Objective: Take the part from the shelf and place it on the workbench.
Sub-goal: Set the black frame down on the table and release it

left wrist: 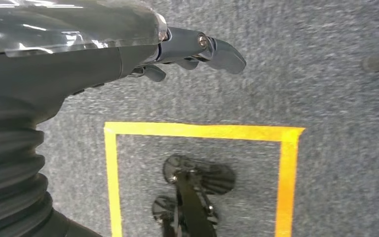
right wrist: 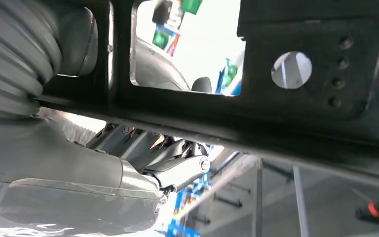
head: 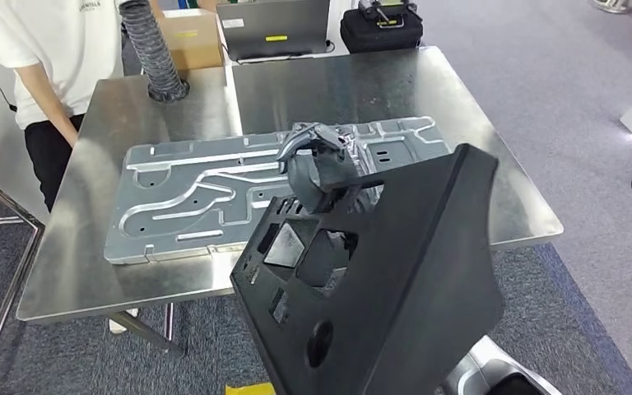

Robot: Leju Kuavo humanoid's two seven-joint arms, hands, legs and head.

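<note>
Black panel part (head: 395,280) is carried tilted at 6 o'clock, overhanging the near workbench (head: 494,164) edge, right hand (head: 317,160) gripping its upper rim; left hand (left wrist: 197,52) hangs open, holding nothing. Risk: set down here, it could strike the stamped metal plate (head: 214,193) or slide off. Grey carpet (head: 559,49) surrounds; a person (head: 49,74) stands at 10 o'clock.

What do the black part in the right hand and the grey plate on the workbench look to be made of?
The black part looks like moulded plastic: matte, with no glints and with shaped cut-outs. The right hand holds its upper edge. The grey plate looks like stamped sheet metal, probably aluminium or galvanised steel: dull silver sheen, pressed ribs and grooves. It lies on the workbench, whose top looks like reflective, streaky galvanised sheet.
</note>
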